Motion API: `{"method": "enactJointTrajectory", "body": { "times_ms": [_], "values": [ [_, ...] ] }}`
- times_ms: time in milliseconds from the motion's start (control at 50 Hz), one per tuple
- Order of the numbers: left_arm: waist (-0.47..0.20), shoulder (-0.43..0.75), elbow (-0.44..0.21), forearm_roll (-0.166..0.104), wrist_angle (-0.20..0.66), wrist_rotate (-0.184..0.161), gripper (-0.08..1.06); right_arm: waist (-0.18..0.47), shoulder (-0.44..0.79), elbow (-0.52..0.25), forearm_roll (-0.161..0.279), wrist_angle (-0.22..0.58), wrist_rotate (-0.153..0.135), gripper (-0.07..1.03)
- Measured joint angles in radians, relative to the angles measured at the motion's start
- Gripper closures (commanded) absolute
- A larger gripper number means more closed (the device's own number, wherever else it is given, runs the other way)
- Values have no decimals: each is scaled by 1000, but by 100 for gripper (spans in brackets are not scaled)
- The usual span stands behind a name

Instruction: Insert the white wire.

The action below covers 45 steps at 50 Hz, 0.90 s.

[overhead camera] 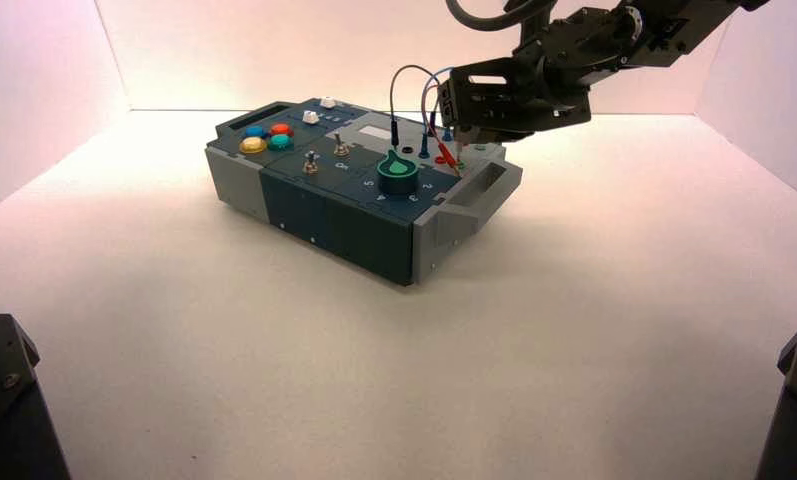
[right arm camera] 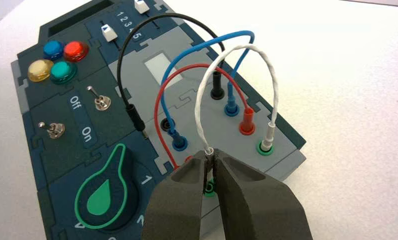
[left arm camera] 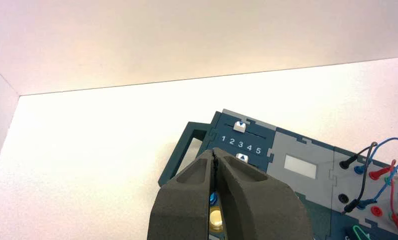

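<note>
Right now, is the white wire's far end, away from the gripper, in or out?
In: its pale plug stands upright in the green-ringed socket.

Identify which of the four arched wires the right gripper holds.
The twisted white wire: it alone has a plug pinched in the right gripper, above a green-ringed socket.

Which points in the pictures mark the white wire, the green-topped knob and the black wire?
White wire [right arm camera: 199, 107]: right wrist view, on its cable arch.
Green-topped knob [right arm camera: 99, 198]: right wrist view, on its green teardrop marking.
Black wire [right arm camera: 134, 117]: right wrist view, on its loose black plug.
</note>
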Motion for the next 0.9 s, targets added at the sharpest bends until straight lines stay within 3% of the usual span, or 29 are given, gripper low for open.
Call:
{"method": "enactJointTrajectory", "body": {
  "times_ms": [300,900],
  "values": [
    [-2,2,-3,0,0,0,101,-2,0,2,0,5,0,98],
    [0,2,-3,2,-2,0,101,-11,43,-72,0,107,0,98]
  ]
}}
